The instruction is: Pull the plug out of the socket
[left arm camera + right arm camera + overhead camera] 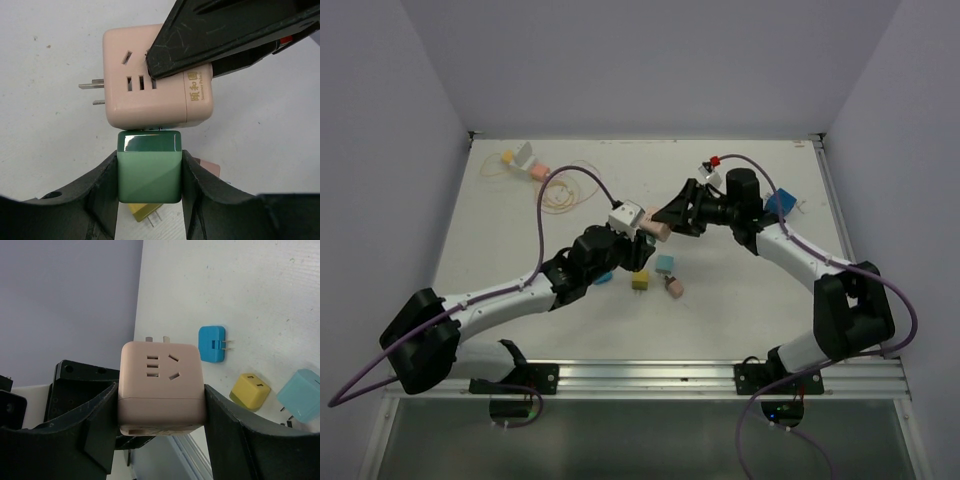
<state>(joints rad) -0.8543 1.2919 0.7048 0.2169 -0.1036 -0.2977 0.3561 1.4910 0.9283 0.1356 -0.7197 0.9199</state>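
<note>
1. My left gripper (150, 161) pinches the green plug (149, 175) by its two side faces. The plug is seated in the pink socket cube (150, 85), directly ahead of my fingers.
2. The plug's axis runs along my left gripper's reach, so I judge that a straight draw backward should part them.
3. My right gripper (161, 407) clamps the socket's sides, over the middle of the table (500, 250).
4. The left wrist view shows the plug-to-socket seam. The right wrist view hides the plug and shows only a free outlet face.

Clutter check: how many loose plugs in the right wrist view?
3: blue plug uppermost, yellow plug below-right of it, light-blue plug at the right edge. More may be hidden.
</note>
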